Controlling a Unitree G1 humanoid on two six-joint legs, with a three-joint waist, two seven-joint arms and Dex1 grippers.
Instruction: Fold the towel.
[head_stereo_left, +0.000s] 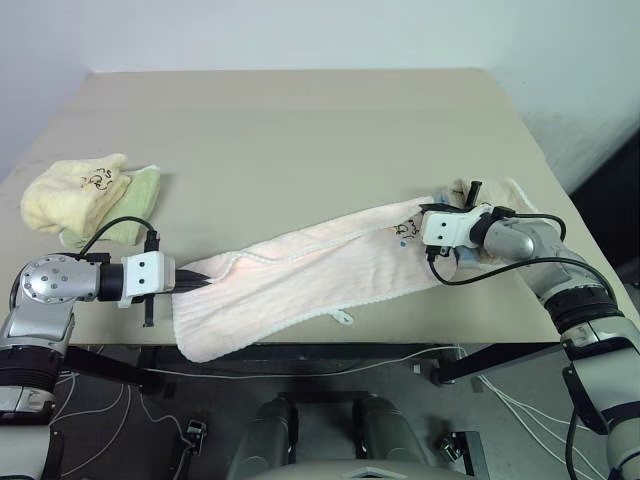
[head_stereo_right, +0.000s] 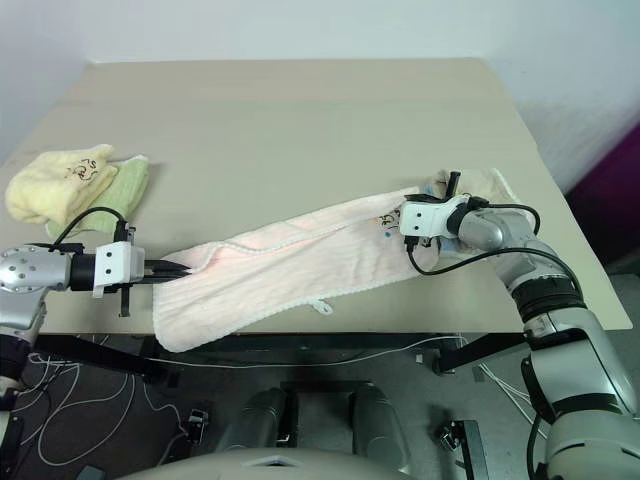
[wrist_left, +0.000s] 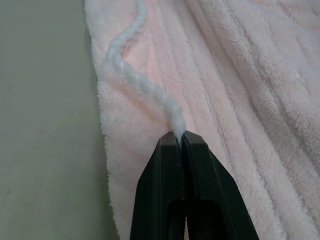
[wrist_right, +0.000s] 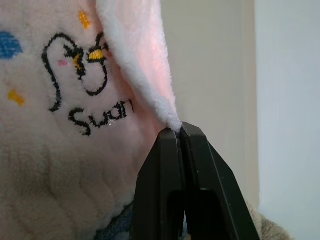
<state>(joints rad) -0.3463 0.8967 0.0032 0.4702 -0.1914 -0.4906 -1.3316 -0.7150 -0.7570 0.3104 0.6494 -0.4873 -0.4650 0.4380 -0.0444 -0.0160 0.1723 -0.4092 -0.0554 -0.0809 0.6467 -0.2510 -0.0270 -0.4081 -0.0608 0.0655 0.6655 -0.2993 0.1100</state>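
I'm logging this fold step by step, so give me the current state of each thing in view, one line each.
towel: partly folded lengthwise, stretched across the front of the table, pinched at both ends.
left gripper: shut on the towel's white stitched edge.
right gripper: shut on the towel's edge beside the embroidered logo.
yellow towel: crumpled, lying at the table's left edge.
light-green towel: crumpled, partly under the yellow one.
beige towel: bunched under the right gripper.

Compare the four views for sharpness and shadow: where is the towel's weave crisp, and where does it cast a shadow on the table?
Left wrist view: the towel shows crisp terry ribs by the left gripper. Right wrist view: the embroidered logo is sharp at the right gripper, the wall behind soft. Eye views: even light, a thin shadow under the towel's front edge on the table, weave not resolved.
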